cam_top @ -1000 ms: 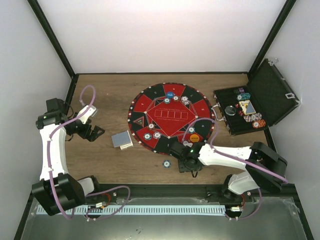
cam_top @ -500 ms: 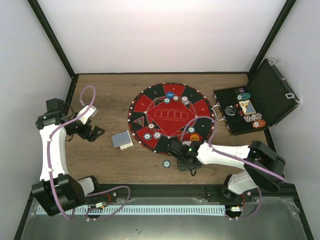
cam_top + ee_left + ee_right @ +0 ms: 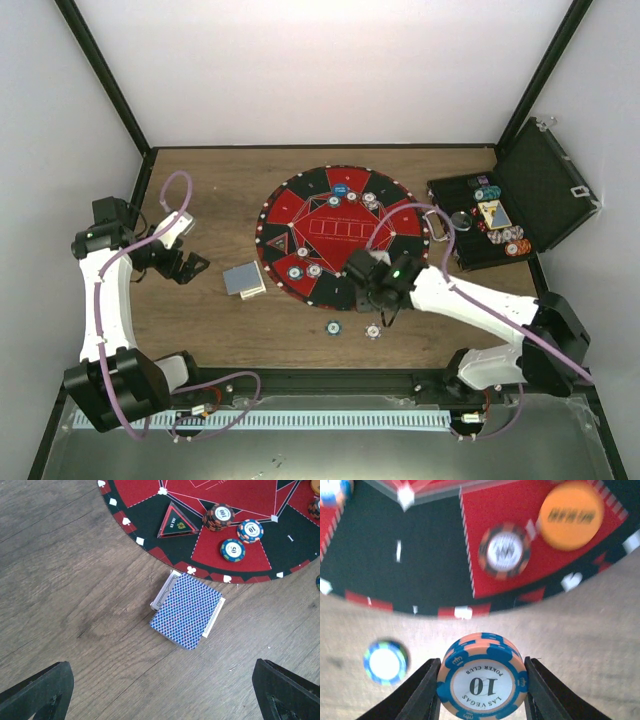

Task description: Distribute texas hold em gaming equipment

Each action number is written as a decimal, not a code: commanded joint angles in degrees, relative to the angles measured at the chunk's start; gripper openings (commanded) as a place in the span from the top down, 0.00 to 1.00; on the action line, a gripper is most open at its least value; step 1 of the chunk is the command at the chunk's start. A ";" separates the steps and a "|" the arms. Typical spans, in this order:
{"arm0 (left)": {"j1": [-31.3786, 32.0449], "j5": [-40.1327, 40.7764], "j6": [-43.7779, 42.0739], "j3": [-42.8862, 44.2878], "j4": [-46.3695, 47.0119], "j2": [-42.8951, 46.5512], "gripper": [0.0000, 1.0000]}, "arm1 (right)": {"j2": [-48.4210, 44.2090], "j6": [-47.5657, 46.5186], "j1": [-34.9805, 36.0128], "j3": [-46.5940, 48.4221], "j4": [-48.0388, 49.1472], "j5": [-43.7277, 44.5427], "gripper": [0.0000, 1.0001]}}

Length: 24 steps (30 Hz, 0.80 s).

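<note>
It looked like a robotics lab: a left arm (image 3: 100, 290) and right arm (image 3: 470, 305) bolted at the 6 o'clock edge of a desk (image 3: 200, 320), boxed by white walls (image 3: 330, 70) and black frame posts (image 3: 105, 85).

Chip (image 3: 482, 677) blue/peach striped, wht centre; mat (image 3: 290, 205) red+blk; cards (image 3: 186, 610) blue lattice back

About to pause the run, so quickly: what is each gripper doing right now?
Left gripper: open, holding nothing.
Right gripper: closed on the blue-and-orange striped round chip marked 10.
</note>
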<state>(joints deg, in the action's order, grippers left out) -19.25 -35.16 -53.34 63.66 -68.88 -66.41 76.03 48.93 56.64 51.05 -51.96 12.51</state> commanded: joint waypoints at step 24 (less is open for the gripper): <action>12.05 14.74 -7.06 -9.85 7.54 -4.52 0.00 | 20.17 -24.00 -42.08 7.49 21.63 -9.13 0.72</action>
<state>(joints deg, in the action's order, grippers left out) -9.65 -23.51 -59.83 55.29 -64.88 -69.97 94.94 25.96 15.05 59.37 -34.09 5.56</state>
